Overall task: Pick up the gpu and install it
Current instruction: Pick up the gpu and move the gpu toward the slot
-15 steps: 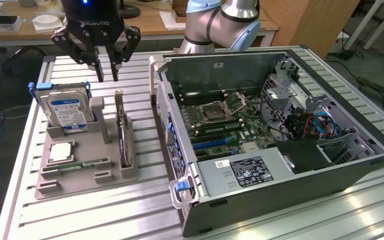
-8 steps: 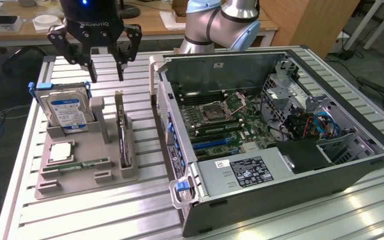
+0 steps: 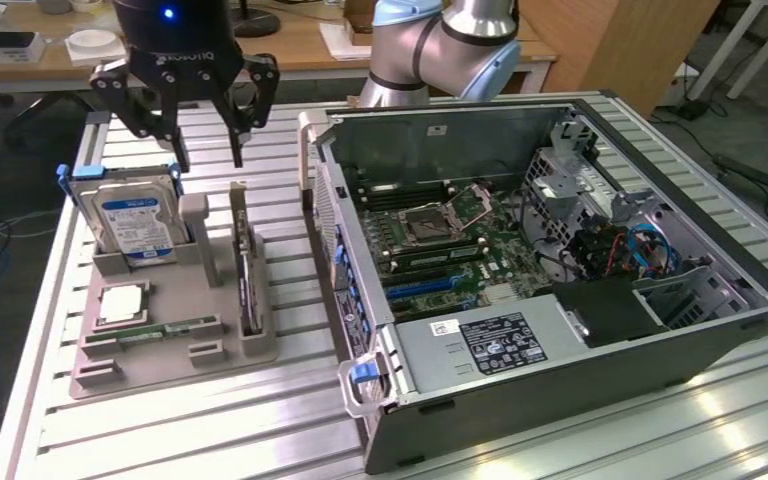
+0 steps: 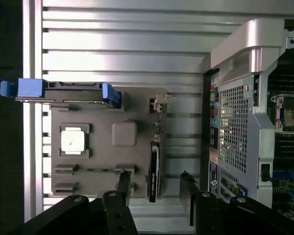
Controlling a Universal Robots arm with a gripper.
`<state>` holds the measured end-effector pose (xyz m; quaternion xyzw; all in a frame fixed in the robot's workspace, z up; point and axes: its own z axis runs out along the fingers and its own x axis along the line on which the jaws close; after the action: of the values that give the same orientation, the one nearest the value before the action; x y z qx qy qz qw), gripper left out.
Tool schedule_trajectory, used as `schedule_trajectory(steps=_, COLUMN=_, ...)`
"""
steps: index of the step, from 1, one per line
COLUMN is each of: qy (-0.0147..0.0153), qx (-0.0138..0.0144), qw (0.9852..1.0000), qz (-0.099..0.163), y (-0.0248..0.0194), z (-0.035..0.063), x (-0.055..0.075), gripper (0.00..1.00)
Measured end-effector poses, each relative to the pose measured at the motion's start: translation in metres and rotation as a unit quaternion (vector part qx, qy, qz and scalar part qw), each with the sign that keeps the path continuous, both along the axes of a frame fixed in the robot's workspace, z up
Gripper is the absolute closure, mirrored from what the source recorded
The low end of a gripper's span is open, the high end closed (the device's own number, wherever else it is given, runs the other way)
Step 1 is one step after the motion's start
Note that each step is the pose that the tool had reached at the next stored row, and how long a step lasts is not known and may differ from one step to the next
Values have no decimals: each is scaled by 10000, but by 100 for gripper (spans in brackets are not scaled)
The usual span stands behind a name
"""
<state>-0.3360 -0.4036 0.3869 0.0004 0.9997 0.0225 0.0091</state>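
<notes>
Exterior view: my black gripper [image 3: 208, 160] hangs empty, fingers apart, above the grey plastic holder tray [image 3: 157, 350]. The thin dark gpu card [image 3: 244, 265] stands on edge in that tray's slot, seemingly so both faces can be grasped.

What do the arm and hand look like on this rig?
The arm is silver-grey tubes with pale blue joint caps. The hand has a black body, a lit blue dot, white lettering, and two black linked fingers with bolted pivots.
</notes>
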Motion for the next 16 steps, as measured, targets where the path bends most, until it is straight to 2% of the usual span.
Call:
schedule_trajectory(steps=2, qy=17, qx=0, qw=10000, qz=81, y=-4, z=-37, x=1, gripper=47)
schedule_trajectory(steps=9, qy=22, qx=-5, qw=9999, qz=119, y=-18, z=-142, x=1, gripper=47)
schedule_trajectory(steps=16, qy=26, qx=-8, qw=9999, qz=119, y=-73, z=-211, x=1, gripper=47)
